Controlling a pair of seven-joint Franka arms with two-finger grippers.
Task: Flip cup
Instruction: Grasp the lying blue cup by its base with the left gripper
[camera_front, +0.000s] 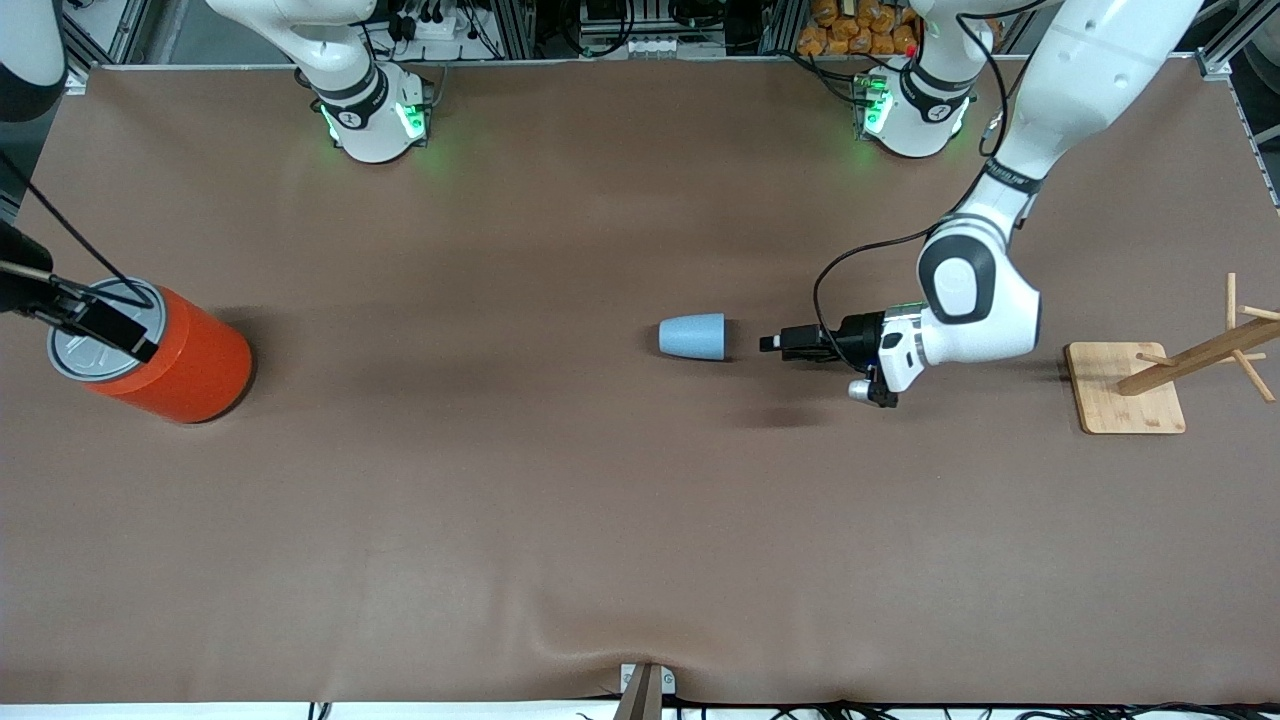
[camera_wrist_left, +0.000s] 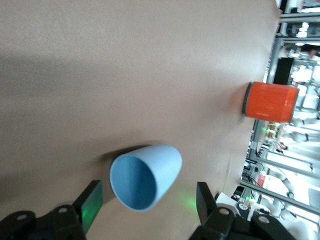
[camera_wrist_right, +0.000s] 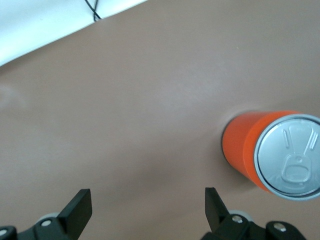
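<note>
Since the cup (camera_front: 693, 336) was lying on its side out in the middle of the table, roughly level between the long edges and a bit toward the left arm's end, the flip hadn't happened yet. Its open mouth faced the left gripper (camera_front: 768, 344), which sat low just beside it with a small gap between them. In the left wrist view the cup (camera_wrist_left: 145, 177) sat right between the two fingers (camera_wrist_left: 91, 206), which were spread wide with room on both sides, nothing touching.

So my read was that this was the approach step, lining up for the grab. Next move probably called for sliding in a little more so the fingers straddle the wall near the rim, closing gently since it looked like light plastic that could skid or roll, then lifting and turning it upright.

Over at the right arm's end of the table, the right gripper (camera_wrist_right: 147, 205) was waiting above the table beside the orange can (camera_front: 155, 352), fingers apart, holding nothing. A wooden rack (camera_front: 1165, 380) stood near the edge at the left arm's end.
</note>
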